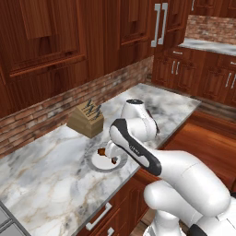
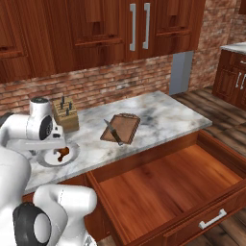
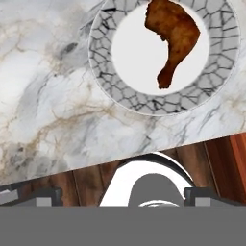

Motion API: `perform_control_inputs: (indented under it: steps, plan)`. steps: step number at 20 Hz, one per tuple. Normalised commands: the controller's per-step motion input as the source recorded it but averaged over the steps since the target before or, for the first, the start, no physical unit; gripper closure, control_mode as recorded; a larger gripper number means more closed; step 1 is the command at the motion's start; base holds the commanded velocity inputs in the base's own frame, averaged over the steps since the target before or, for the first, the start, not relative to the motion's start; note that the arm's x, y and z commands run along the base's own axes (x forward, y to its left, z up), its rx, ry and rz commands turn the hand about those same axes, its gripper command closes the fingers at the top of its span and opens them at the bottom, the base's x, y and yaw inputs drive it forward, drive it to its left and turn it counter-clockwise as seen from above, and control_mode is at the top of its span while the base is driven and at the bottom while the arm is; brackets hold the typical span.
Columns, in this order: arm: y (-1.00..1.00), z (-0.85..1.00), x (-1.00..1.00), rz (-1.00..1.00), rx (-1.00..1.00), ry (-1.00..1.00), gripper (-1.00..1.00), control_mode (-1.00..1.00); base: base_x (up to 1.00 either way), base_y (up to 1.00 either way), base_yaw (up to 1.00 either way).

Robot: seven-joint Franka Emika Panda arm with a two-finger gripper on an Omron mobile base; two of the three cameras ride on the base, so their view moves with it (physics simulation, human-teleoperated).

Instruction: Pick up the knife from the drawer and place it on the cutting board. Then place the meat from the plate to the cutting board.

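The knife [image 2: 113, 131] lies on the cutting board [image 2: 126, 124], its dark handle towards the counter's front edge. The meat [image 3: 175, 38], a glossy reddish-brown drumstick, rests on the white plate [image 3: 158, 103] with its grey crackled rim. The same plate [image 2: 48, 161] sits at the counter's front left with the meat [image 2: 62, 153] on it. My gripper [image 3: 120, 194] hangs above the plate, open, with nothing between its fingertips [image 3: 31, 196]. The drawer [image 2: 163, 192] stands pulled out below the counter, and its orange-brown floor is bare. In the left base view my arm hides the board.
A tan knife block [image 1: 86, 119] with dark handles stands behind the plate, near the brick wall. The marble counter [image 1: 41, 161] runs left and right, and its front edge is close to the plate. The pulled-out drawer juts into the floor space in front of the counter.
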Motion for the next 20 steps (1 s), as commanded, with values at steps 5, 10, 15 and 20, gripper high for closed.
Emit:
perform_control_inputs:
  steps: [5,10,15,20]
  plan:
    - [0.0,-0.15,0.2,-0.03,-0.03,0.0,-1.0,-1.0,0.0,0.0,0.0]
    - [0.0,-0.08,0.33,-0.04,-0.06,-0.01,-1.0,-1.0,0.0,0.0,0.0]
    - [0.0,-0.11,0.26,-0.03,-0.02,-0.01,-1.0,-1.0,0.0,0.0,0.0]
    - [0.0,-0.13,0.21,0.0,0.0,-0.01,-1.0,-1.0,0.0,0.0,0.0]
